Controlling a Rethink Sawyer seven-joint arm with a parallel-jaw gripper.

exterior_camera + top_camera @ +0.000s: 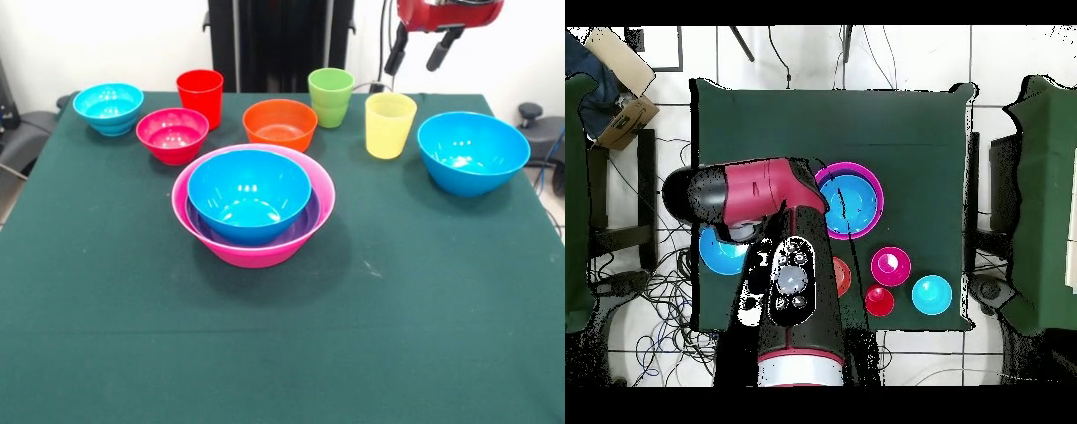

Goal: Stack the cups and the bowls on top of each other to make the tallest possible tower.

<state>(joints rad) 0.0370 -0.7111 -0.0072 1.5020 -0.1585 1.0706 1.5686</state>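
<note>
Gripper (420, 51) raised, fingers apart

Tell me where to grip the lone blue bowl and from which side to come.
Grip the lone blue bowl by its thin rim, coming straight down from above with one of the jaws inside and one outside. It sits upright and open, and its wide curved wall offers no flat sides. The rim away from the yellow cup likely gives most clearance.

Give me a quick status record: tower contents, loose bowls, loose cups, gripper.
tower: pink bowl at the bottom, purple bowl inside it, blue bowl on top
loose bowls: second blue bowl, orange bowl, magenta bowl, cyan bowl
loose cups: red cup, green cup, yellow cup, all upright
gripper: gripper open, empty, raised above the yellow cup and the second blue bowl
table: green cloth
</note>
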